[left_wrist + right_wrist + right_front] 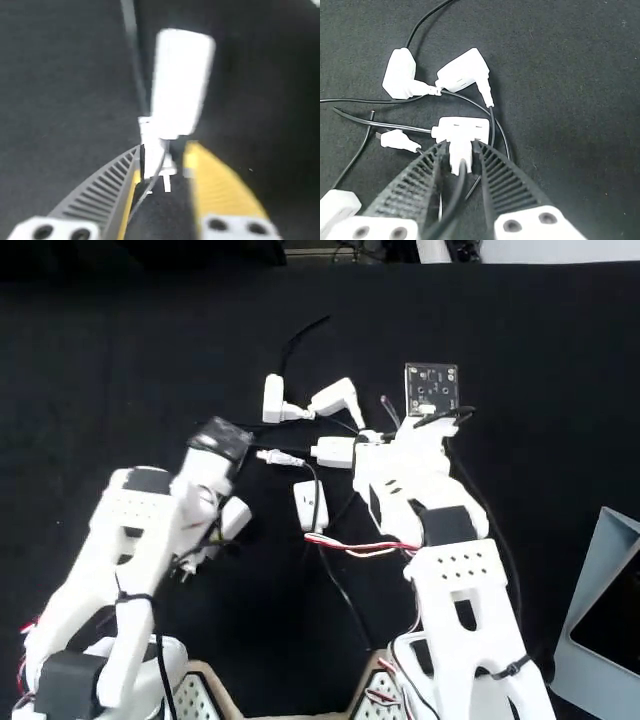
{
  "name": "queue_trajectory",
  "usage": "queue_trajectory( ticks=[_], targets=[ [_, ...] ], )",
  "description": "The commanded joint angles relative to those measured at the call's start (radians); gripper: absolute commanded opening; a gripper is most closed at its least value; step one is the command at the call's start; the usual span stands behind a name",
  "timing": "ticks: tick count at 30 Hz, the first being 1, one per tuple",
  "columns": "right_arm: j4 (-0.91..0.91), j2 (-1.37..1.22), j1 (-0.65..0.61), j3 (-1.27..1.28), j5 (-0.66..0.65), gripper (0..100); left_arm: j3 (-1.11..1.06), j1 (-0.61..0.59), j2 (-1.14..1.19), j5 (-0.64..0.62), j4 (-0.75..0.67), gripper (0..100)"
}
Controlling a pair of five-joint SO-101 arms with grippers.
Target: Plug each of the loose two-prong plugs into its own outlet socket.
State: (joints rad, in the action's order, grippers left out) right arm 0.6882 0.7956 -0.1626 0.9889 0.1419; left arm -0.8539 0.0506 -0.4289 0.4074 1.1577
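I had the right gripper (459, 145) shut, with a plug (456, 159) at the tips of the jaws. The plug's black cable ran back between the jaws toward the wrist. The plug's long axis lay in line with the gripper, nose pointing straight away from the arm.

The socket (461, 129) sat directly ahead of that nose, touching it, with its long side lying crosswise to the plug. I could not see the prongs, so I could not tell how far in they were. I judged the coming move to be a straight push along the plug's axis. Since the socket lay loose on the cloth, it would likely slide off ahead of the push.

A loose plug (396, 140) lay just beside the socket, prongs aimed away from it. A spare socket (337, 204) lay nearer the arm bases.

The left gripper (232, 518) was well apart, beyond the spare socket, so the right arm was plainly the nearer. In its mouth was a white piece (152, 145) on a black cable, with a white block (182, 80) just past it. I could not tell whether that piece was gripped.
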Motion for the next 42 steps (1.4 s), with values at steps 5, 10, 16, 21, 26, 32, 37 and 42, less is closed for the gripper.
queue_trajectory(
  ticks=[5,10,16,21,26,32,37,42],
  targets=[
    [-0.017,0.016,-0.011,-0.019,0.009,1.1,0.099,-0.116,-0.029,-0.055,-0.064,31],
    [-0.017,0.016,-0.011,-0.019,0.009,1.1,0.093,-0.068,-0.026,-0.063,-0.112,31],
    [-0.015,0.016,-0.011,-0.019,0.009,1.1,0.096,-0.125,0.126,-0.06,-0.255,31],
    [-0.015,0.016,-0.011,-0.019,0.009,1.1,0.255,-0.22,0.345,-0.057,-0.249,31],
    [-0.015,0.016,-0.011,-0.019,0.009,1.1,0.432,-0.232,0.397,-0.057,-0.077,31],
    [-0.015,0.016,-0.011,-0.019,0.009,1.1,0.545,-0.208,0.397,-0.057,0.034,31],
    [-0.014,0.016,-0.044,-0.018,0.009,1.1,0.544,-0.217,0.397,-0.054,0.034,31],
    [-0.021,0.01,-0.201,-0.012,0.008,1.1,0.547,-0.266,0.396,-0.057,0.037,31]
  ],
)
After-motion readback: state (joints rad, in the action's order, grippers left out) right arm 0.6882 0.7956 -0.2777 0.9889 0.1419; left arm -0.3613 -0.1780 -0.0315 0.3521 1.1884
